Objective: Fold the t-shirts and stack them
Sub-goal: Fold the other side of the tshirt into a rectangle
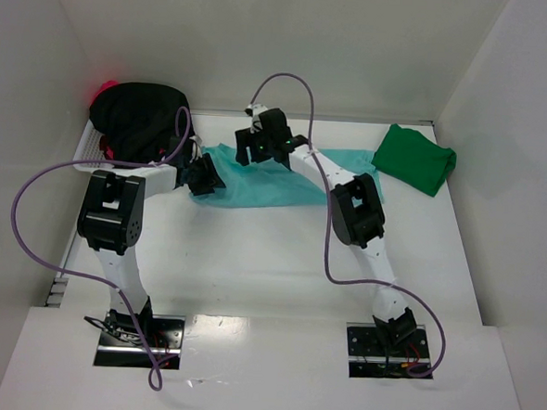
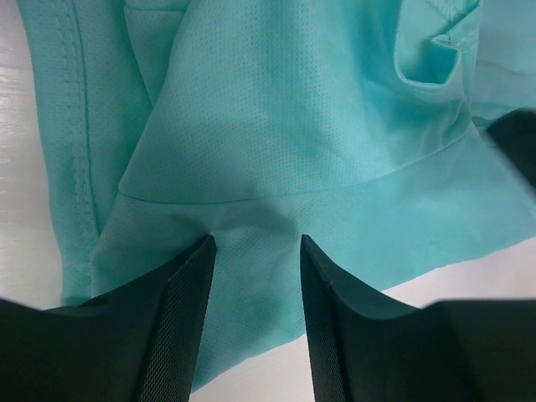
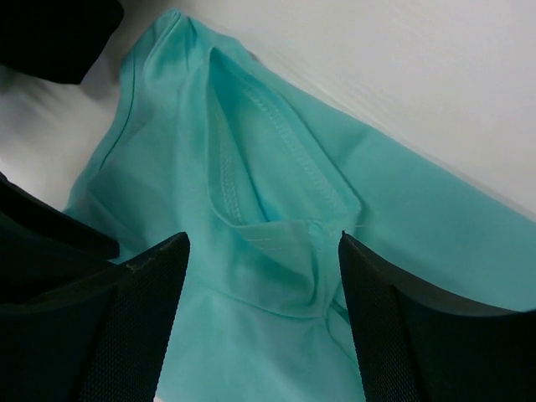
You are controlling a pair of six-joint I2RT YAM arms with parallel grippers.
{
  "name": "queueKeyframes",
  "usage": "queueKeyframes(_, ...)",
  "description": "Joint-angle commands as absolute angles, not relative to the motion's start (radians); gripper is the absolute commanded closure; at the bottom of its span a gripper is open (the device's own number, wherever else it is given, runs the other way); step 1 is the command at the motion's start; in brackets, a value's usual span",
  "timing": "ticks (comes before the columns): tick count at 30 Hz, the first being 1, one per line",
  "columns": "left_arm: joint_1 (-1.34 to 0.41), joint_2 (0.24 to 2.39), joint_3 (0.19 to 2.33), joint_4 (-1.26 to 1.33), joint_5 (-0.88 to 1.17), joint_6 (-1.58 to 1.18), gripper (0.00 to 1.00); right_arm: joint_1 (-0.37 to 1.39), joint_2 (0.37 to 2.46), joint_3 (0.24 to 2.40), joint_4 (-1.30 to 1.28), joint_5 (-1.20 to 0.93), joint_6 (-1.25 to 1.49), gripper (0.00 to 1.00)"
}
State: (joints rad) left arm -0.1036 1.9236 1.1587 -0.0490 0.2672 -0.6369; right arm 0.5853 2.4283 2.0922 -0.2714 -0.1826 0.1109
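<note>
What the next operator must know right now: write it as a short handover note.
Left gripper: half shut on the left end of the light teal shirt.
Right gripper: open over that shirt's far edge, holding nothing.
Dark green shirt: far right, looks folded.
Black shirt: heaped far left, red-pink shirt peeking out behind it.
Left to do: fold teal, black and red-pink, then stack all.
</note>
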Motion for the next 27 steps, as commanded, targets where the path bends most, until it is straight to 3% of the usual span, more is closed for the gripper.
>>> queueKeyframes(1, -0.104, 1.96, 1.175, -0.051, 0.261, -0.64, 0.46, 0.641, 2.45, 2.134, -0.268, -0.088, 0.031, 0.22)
queueKeyframes(13, -0.104, 1.96, 1.175, -0.069, 0.27, -0.63, 0.46, 0.641, 2.517, 2.194, -0.29, 0.017, 0.036, 0.31)
queueKeyframes(19, -0.104, 1.96, 1.175, -0.069, 0.27, -0.63, 0.48, 0.641, 2.537, 2.214, -0.29, 0.074, 0.048, 0.47)
queueKeyframes(24, -0.104, 1.96, 1.175, -0.078, 0.27, -0.621, 0.48, 0.641, 2.559, 2.232, -0.29, 0.119, 0.055, 0.71)
queueKeyframes(27, -0.104, 1.96, 1.169, -0.078, 0.27, -0.621, 0.48, 0.635, 2.559, 2.242, -0.29, 0.165, 0.081, 0.74)
